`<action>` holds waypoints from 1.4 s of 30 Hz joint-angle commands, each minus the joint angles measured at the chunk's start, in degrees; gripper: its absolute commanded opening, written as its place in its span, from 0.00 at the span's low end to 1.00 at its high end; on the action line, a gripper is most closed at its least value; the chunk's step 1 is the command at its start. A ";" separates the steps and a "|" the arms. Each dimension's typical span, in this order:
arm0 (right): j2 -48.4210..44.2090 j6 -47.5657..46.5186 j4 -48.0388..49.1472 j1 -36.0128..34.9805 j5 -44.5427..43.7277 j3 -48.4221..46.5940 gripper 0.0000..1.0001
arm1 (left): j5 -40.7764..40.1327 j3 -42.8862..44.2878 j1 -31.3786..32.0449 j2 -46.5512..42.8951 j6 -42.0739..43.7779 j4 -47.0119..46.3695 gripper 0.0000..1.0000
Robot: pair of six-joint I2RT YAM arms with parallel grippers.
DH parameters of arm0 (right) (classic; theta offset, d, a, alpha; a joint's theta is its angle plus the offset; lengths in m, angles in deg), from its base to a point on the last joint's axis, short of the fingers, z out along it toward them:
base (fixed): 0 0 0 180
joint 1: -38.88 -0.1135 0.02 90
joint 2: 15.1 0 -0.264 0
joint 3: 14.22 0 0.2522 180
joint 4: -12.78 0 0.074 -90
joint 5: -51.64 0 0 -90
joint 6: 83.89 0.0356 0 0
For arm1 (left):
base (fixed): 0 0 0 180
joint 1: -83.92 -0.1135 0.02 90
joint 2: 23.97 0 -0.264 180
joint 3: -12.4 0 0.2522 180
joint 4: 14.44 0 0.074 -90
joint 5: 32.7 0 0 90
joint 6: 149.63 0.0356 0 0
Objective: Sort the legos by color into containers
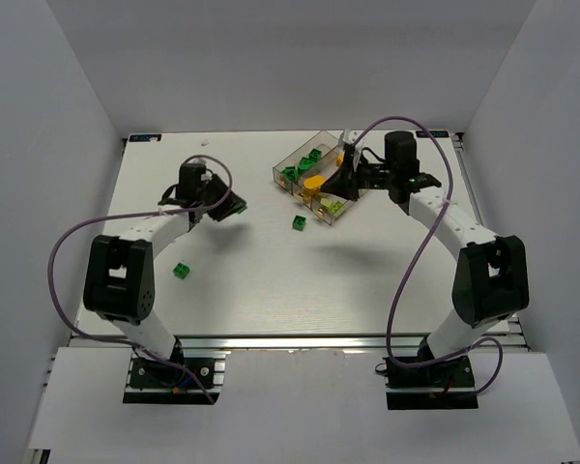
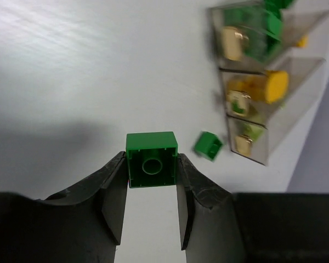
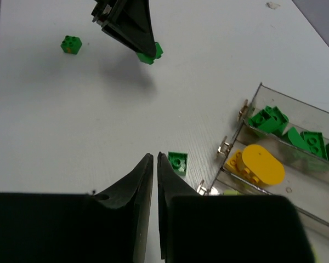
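Only three green legos (image 1: 298,223) outside containers (image 1: 331,143)

White table (image 1: 271,285). Dark green brick (image 2: 152,145) between black left gripper (image 2: 152,164) fingers. Clear tray (image 3: 312,183): green pieces (image 3: 271,119), orange-yellow piece (image 3: 261,163). Green loose brick (image 1: 182,271) near left edge. Purple cables (image 1: 403,120).

Containers (image 1: 295,157) sit at the back, near the middle — one lego (image 1: 299,223) just before them.

Left arm (image 1: 145,237) and right arm (image 1: 454,227) match: white links, chunky black joint housings. Black base plates (image 1: 169,379) sit at the table's (image 1: 271,290) near edge. One loose purple cable (image 1: 63,246) per arm. Fingers (image 2: 112,203) are matte black tapered wedges.
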 commanded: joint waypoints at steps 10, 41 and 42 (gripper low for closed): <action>-6.91 -0.91 -1.84 3.74 -3.18 5.05 0.16 | 12.29 29.89 9.75 22.45 4.44 -11.63 0.20; -7.97 -18.73 -13.51 4.62 4.90 7.08 0.52 | -0.72 58.21 13.97 39.19 2.32 -4.26 0.64; -7.53 -21.71 -17.62 4.44 4.91 6.38 0.53 | -1.33 58.12 13.97 38.31 3.11 -3.29 0.63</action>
